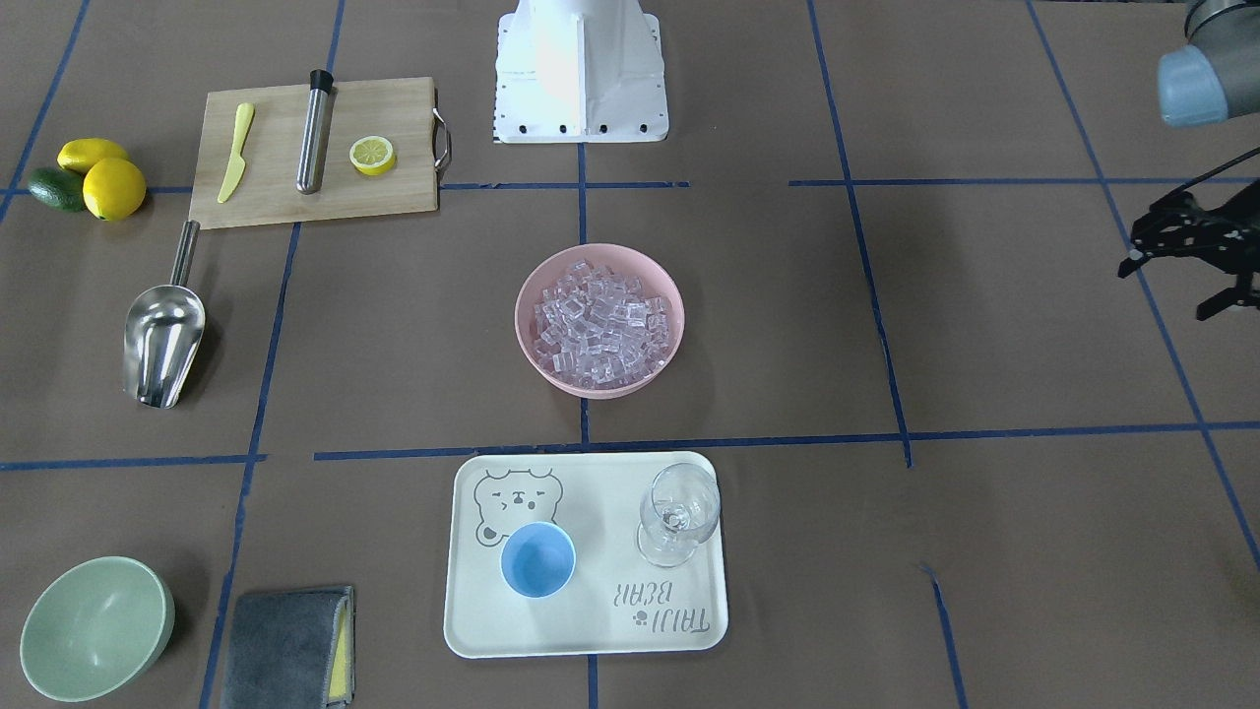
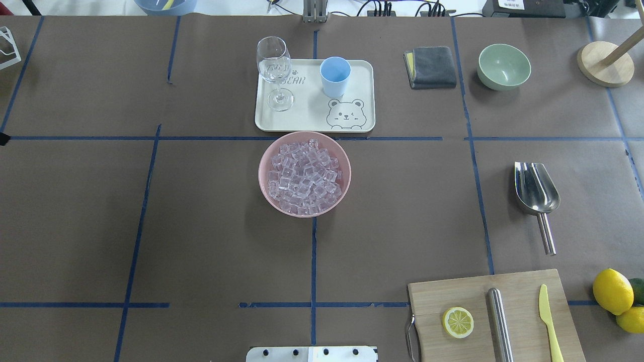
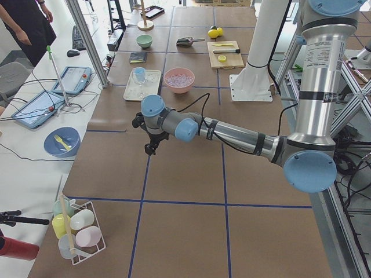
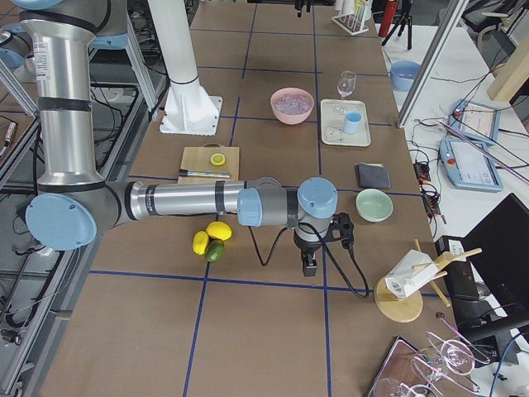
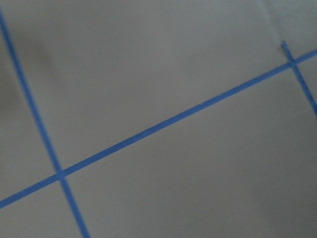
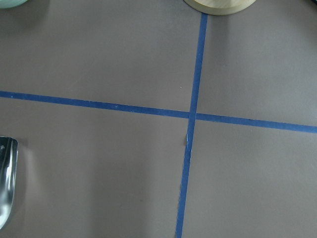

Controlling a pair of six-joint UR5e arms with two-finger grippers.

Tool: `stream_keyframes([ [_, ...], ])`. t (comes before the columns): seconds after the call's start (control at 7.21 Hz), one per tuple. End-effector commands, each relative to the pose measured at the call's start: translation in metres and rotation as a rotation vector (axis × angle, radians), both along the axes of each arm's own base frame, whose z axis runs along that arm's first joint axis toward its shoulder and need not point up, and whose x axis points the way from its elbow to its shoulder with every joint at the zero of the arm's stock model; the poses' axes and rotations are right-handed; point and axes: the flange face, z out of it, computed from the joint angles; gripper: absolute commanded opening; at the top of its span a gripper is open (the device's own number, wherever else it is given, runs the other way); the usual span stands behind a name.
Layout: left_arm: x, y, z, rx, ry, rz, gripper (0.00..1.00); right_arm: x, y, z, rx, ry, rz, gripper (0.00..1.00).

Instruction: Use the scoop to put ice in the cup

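Observation:
The steel scoop [image 1: 162,345] lies on the table beside the cutting board, trough toward the operators' side; its edge also shows in the right wrist view [image 6: 6,183]. The ice [image 1: 602,325] fills a pink bowl [image 1: 527,340] at the table's middle. The light-blue cup [image 1: 537,559] stands empty on a white tray [image 1: 591,630]. My left gripper [image 1: 1166,290] hovers open and empty far out on my left side, away from all of these. My right gripper [image 4: 309,266] hangs above the table beyond the scoop; it is open.
A clear stemmed glass [image 1: 679,512] stands on the tray beside the cup. A cutting board [image 1: 315,153] carries a lemon half, a steel cylinder and a yellow knife. Lemons and an avocado [image 1: 94,177], a pale-green bowl [image 1: 94,625], a grey cloth [image 1: 287,645] and a wooden stand [image 2: 605,63] lie on my right side.

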Motion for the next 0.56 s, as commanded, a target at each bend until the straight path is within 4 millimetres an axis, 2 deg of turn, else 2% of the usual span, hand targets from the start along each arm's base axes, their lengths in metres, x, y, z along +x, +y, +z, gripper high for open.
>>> stream_keyframes([
  [0.0, 0.079, -0.007, -0.080, 0.148, 0.060, 0.133, 1.00, -0.003, -0.003, -0.004, 0.008, -0.004, -0.005, 1.00],
  [0.14, 0.109, -0.011, -0.106, 0.215, 0.087, 0.185, 1.00, -0.008, -0.005, -0.006, 0.020, -0.006, -0.012, 1.00],
  [0.28, 0.159, -0.006, -0.109, 0.273, 0.120, 0.264, 1.00, -0.020, -0.008, -0.011, 0.017, -0.009, -0.011, 1.00],
  [0.42, 0.189, 0.000, -0.101, 0.397, 0.155, 0.295, 1.00, -0.046, -0.015, -0.025, 0.003, -0.017, 0.006, 1.00],
])
